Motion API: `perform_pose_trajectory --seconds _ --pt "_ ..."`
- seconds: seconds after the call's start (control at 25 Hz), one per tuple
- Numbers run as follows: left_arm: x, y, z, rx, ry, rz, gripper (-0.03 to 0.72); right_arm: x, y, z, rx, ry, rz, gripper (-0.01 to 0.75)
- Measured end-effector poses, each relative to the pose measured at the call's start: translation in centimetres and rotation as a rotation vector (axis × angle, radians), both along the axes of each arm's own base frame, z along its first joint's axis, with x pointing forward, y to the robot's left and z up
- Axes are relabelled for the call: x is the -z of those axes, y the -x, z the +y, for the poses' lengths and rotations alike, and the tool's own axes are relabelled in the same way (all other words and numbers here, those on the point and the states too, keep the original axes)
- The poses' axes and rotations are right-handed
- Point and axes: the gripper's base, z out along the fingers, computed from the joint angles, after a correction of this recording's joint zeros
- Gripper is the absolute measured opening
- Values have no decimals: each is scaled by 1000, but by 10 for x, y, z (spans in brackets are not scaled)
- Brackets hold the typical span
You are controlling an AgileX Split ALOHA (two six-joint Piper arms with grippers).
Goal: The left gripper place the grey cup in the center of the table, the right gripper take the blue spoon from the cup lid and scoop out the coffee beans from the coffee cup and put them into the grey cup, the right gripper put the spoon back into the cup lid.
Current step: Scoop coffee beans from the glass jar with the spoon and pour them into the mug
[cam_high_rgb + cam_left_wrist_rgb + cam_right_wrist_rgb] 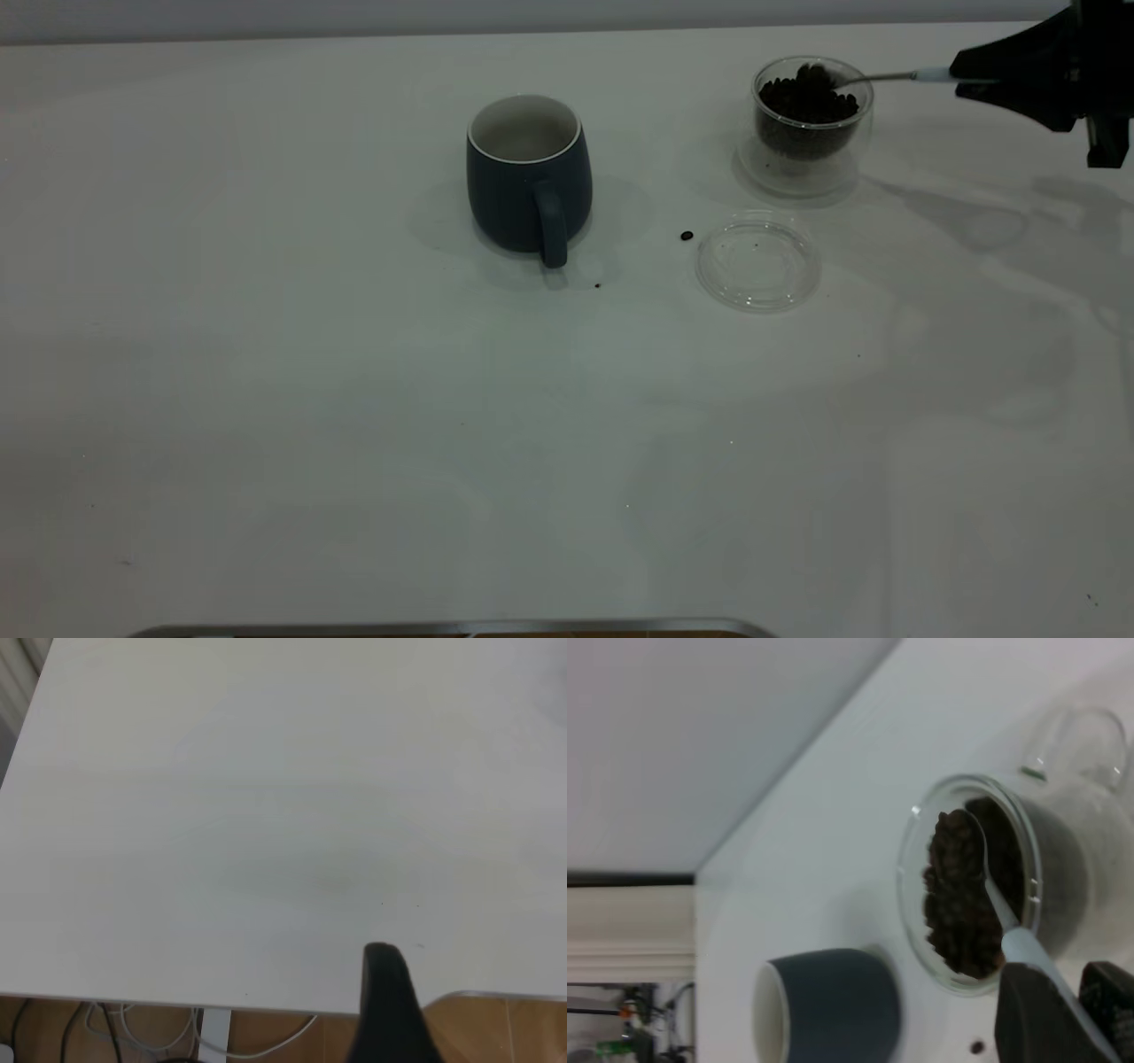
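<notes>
The grey cup (529, 173) stands mid-table (354, 425). Toward the right edge, the coffee cup (811, 120) holds coffee beans (806, 102); the blue spoon (886, 78) apparently dips in. The cup lid (757, 261) lies before it.

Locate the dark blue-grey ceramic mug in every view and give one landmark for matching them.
Exterior view: dark blue-grey ceramic mug stands mid-table, handle toward the camera.
Left wrist view: not in it.
Right wrist view: mug at the bottom edge, partly cut off.
Shared landmark: clear glass cup of dark coffee beans, near the mug in both.
</notes>
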Motion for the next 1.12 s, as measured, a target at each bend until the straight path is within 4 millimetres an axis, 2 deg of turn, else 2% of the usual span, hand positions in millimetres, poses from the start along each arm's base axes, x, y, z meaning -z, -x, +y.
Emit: perform_pose_trajectory --seconds 0.36,0.48,0.6,0.96,1.12 --pt "0 0 0 0 0 0 567 -9 1 2 -26 -104 -36 107" --pt "0 0 0 0 1 0 567 -9 1 10 -49 -111 -39 107" --pt "0 0 0 0 1 0 567 -9 -1 29 -95 -112 -36 107" --pt "0 0 0 -1 1 0 567 -9 3 105 -284 -117 -20 107" --pt "0 0 0 -1 1 0 567 -8 8 130 -339 -105 -5 107"
